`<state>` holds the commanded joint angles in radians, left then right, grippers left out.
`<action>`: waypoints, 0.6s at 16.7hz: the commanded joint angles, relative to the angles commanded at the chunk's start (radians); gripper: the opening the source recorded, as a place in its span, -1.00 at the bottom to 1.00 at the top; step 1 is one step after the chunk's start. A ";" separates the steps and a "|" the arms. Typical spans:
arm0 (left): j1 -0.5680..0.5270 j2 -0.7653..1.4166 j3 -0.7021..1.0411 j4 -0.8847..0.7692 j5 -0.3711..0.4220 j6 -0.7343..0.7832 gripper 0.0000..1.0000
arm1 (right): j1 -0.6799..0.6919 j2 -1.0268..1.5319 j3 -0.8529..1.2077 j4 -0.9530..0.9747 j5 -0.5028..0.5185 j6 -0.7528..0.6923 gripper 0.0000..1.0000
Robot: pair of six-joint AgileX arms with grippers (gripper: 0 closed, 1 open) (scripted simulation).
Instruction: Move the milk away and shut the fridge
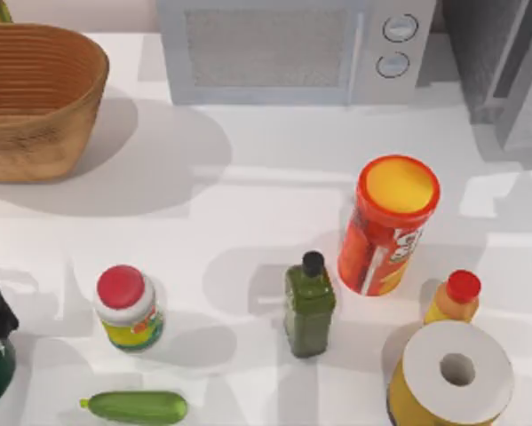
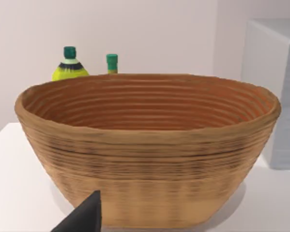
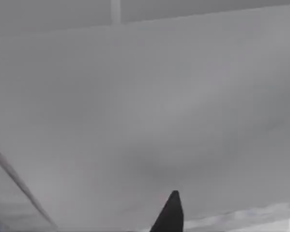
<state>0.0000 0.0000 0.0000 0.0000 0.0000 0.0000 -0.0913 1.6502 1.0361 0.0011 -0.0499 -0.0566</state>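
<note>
Closest to the overhead camera is a white paper roll on a yellow base (image 1: 456, 368), standing on end at the table's near right corner. Beside it are a small orange bottle with a red cap (image 1: 456, 297) and a tall red-orange crisp tube with a yellow lid (image 1: 390, 222). A dark green square bottle with a black cap (image 1: 310, 306) stands mid-table. A white jar with a red cap (image 1: 126, 306) and a green cucumber (image 1: 134, 406) lie to the left. All of these stand well apart, so I judge them bystanders rather than part of the job.

The large grey speckled fridge (image 1: 501, 62) sits at the far right corner, next to the light grey microwave with two round dials (image 1: 292, 49). Its pale-framed door looks angled outward, so shutting it seems not yet done. The right pincer (image 3: 169, 212) faces a flat grey panel crossed by a pale strip. I take that for the fridge door seen close up, with the arm placed there to push it. I cannot tell whether this pincer is apart or together.

The left pincer (image 2: 84, 217) is low by the table and points at the brown woven oval basket (image 2: 145, 145) at the far left, apparently idle; its state I also cannot tell. Two green-capped bottles (image 2: 69, 65) stand behind the basket.

Where the milk carton stands I cannot tell.

The white table (image 1: 248, 177) is smooth and shadow-streaked, and a plain pale wall (image 2: 159, 29) stands behind it.
</note>
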 joint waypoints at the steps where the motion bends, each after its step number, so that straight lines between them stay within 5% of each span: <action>1: 0.000 0.000 0.000 0.000 0.000 0.000 1.00 | 0.034 -0.012 -0.011 0.016 0.028 0.028 1.00; 10: 0.000 0.000 0.000 0.000 0.000 0.000 1.00 | 0.055 0.015 0.010 0.021 0.069 0.057 1.00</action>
<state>0.0000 0.0000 0.0000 0.0000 0.0000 0.0000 -0.0359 1.6653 1.0465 0.0220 0.0192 0.0001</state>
